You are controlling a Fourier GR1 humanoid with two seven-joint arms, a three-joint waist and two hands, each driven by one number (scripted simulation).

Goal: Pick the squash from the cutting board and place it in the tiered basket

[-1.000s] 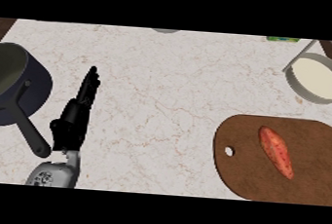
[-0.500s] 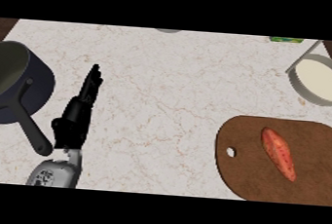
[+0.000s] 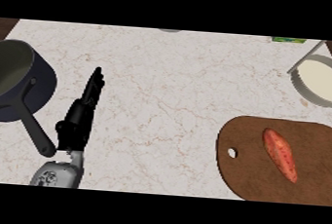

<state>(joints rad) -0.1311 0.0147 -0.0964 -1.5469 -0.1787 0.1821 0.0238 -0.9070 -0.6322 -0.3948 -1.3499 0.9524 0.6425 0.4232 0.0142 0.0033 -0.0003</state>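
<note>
Lying slantwise on the cutting board [image 3: 315, 185], the squash [image 3: 279, 154] is a long orange-red piece with its narrower end pointing towards the view's lower right. It rests around the middle of the brown board's visible part, well apart from the small hole [image 3: 232, 152] near the board's left edge. Compared with the pictures from a second and half a second ago, it lies in the same spot at the same slant; nothing touches it.

Up and to the right of the board, near the counter's far corner, stands the tiered basket [image 3: 298, 87]. Its grey rim rings a pale inside, and it sits where it sat before.

Across the marbled counter [image 3: 178, 85], well apart from the board, the left hand [image 3: 79, 115] shows edge-on at the left. Its fingers are straight and held together, pointing away from the robot, and they hold nothing. Its place has hardly changed, and the fingertips lean at most a shade further right than a second ago. The grey forearm [image 3: 55, 174] comes in below it.

Just left of the hand stands a dark blue pot [image 3: 47, 83], with its handle [image 3: 37, 134] running down close beside the wrist; whether they touch I cannot tell. The pot has not moved.

The right hand is out of view.
</note>
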